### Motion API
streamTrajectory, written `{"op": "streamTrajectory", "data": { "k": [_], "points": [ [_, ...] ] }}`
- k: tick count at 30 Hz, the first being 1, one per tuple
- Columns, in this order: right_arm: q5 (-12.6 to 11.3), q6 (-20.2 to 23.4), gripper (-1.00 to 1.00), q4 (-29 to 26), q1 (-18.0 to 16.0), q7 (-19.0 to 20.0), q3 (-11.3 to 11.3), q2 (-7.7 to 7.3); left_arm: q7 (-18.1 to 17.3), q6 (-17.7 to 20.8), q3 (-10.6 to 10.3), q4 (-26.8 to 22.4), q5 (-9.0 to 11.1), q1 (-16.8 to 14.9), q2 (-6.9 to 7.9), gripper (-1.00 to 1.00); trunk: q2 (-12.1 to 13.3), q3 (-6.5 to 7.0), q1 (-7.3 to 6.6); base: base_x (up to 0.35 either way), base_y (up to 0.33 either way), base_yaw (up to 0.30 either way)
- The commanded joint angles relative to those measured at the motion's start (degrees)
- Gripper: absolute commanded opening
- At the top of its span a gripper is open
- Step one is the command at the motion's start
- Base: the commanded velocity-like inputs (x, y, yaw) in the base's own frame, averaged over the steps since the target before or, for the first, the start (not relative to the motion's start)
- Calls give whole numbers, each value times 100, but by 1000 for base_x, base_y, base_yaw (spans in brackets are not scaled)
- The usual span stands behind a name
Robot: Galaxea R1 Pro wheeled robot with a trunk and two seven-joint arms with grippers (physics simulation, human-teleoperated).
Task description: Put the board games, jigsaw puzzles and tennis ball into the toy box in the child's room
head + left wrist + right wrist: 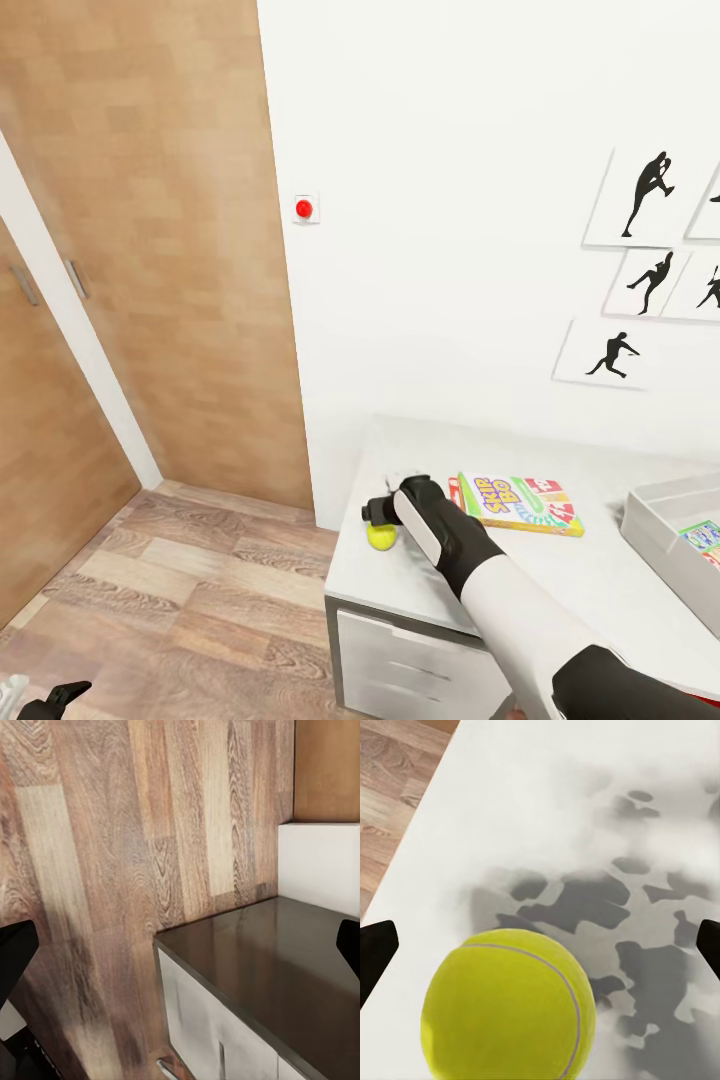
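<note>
The tennis ball point(380, 537) lies near the left end of the pale table point(420, 590). My right gripper point(378, 512) hovers just over it, open. In the right wrist view the ball point(508, 1009) sits on the tabletop point(585, 810) between the spread black fingertips point(375, 954), which do not touch it. A yellow-orange board game point(520, 503) lies flat just right of the ball. The grey toy box point(660, 505) stands at the table's right, with a colourful flat item point(702, 538) inside. My left gripper point(55, 700) hangs low over the floor, open and empty.
A white wall with silhouette pictures point(645, 195) and a red button point(304, 208) backs the table. Wooden wardrobe doors point(150, 250) stand to the left, with wood floor point(180, 600) between. The left wrist view shows a dark grey top point(285, 967) over a white cabinet front point(202, 1035).
</note>
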Motion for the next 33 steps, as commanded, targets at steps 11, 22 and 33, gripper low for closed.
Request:
{"op": "streamTrajectory", "data": {
  "k": [11, 22, 33],
  "points": [
    [-59, -20, 100, 18, 27, -42, 21, 0, 53, 12, 30, -11, 60, 1, 1, 100, -5, -6, 1, 0, 0, 0],
    [-59, -27, 100, -13, 29, -48, 23, 0, 53, 15, 39, -11, 60, 1, 1, 100, -5, -6, 1, 0, 0, 0],
    [-66, -26, 100, 5, 41, -50, 20, 0, 53, 15, 46, -11, 60, 1, 1, 100, -5, -6, 1, 0, 0, 0]
  ]
}}
